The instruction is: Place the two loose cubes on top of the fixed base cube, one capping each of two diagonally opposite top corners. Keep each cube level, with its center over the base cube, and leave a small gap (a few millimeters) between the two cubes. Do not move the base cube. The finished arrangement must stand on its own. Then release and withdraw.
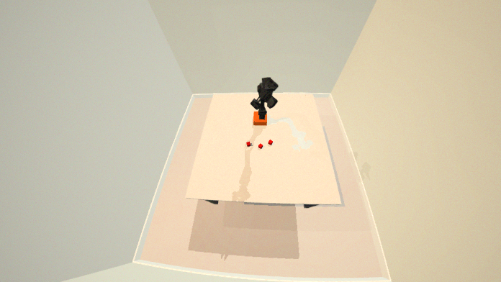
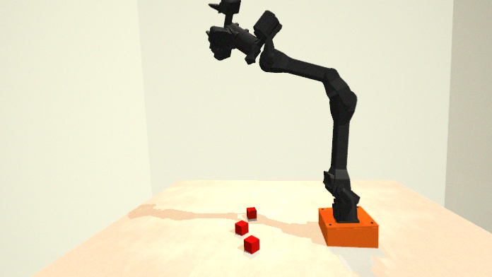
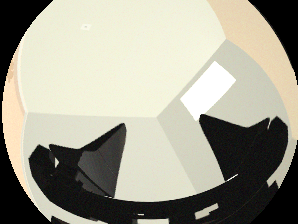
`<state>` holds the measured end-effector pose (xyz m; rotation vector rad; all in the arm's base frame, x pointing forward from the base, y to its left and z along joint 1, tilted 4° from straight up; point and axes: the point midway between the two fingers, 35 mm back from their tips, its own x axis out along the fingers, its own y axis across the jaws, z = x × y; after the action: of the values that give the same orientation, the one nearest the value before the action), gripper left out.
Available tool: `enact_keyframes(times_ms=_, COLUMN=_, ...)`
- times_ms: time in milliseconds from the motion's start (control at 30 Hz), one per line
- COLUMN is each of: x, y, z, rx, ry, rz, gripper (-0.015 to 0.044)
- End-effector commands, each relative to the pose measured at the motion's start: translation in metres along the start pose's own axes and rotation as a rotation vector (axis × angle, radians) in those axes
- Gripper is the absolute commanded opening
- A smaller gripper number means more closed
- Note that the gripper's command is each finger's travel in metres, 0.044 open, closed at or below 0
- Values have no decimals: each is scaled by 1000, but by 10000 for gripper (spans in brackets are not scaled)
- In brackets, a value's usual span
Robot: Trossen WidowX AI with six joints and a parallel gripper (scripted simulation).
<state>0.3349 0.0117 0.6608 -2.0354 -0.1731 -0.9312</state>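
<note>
I see three red cubes clustered on surface, near orange mount. Cannot tell which is base. My hand high above, spread wide, empty. Cubes look rigid, light, smooth; plan pinch on opposite flat sides.

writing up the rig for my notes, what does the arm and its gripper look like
The arm is matte black throughout, built of chunky angular links with rounded joint housings. It rises from a flat orange box base with small dark screws at its corners. The gripper has two dark, pointed, wedge-shaped fingers. No cables or markings are visible.
</note>
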Motion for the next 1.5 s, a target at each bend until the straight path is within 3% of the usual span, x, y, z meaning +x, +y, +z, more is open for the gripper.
enact_keyframes(times_ms=0, x=0, y=2, z=1, rx=6, ry=-4, rz=4, gripper=374)
enact_keyframes(times_ms=133, x=3, y=34, z=24, rx=127, ry=-78, rz=92, gripper=269)
enact_keyframes(times_ms=467, x=-10, y=139, z=77, rx=512, ry=-183, rz=448, gripper=265)
enact_keyframes(times_ms=767, x=-48, y=234, z=105, rx=861, ry=-91, rz=838, gripper=265)
enact_keyframes(times_ms=1100, x=-117, y=326, z=115, rx=1210, ry=259, rz=1267, gripper=265)
enact_keyframes(times_ms=1467, x=-214, y=395, z=106, rx=1468, ry=960, rz=1603, gripper=265)
